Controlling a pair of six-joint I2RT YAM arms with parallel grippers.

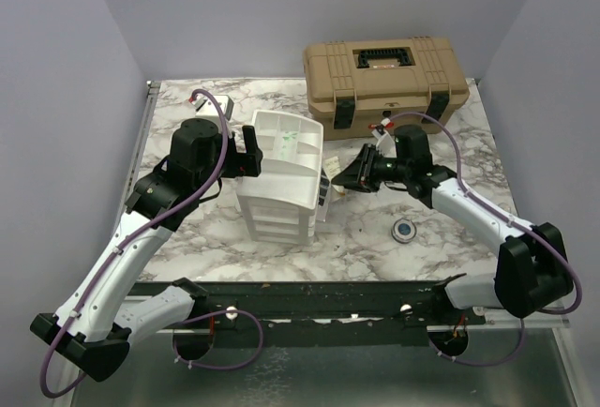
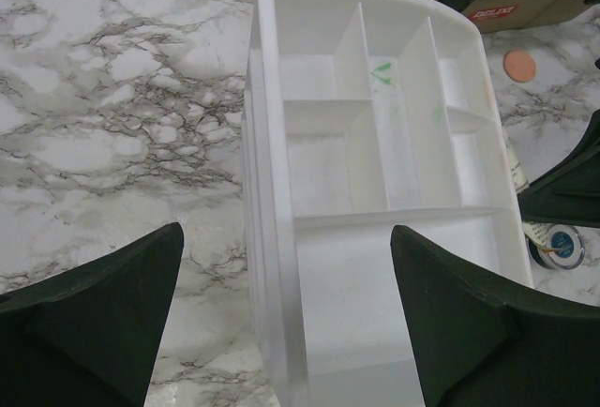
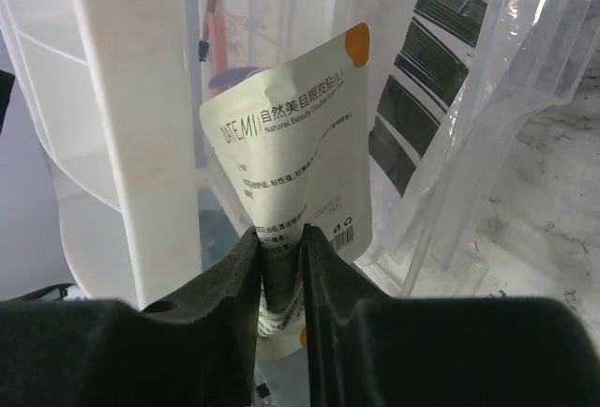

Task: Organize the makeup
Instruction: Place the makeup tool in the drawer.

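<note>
Sachet (image 3: 281,144), pale cream, black print, orange corners, pinched in right tool (image 3: 281,238)

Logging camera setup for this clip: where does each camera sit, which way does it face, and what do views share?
Top external: above and behind the arms, looking down at the marble table, drawer unit and toolbox; both arms show.
Left wrist: on the left arm, looking down into the unit's top tray; its open left gripper shows.
Right wrist: facing the unit's side; the right gripper pinches a sachet.
Shared: top and left wrist both show the round compact.
</note>
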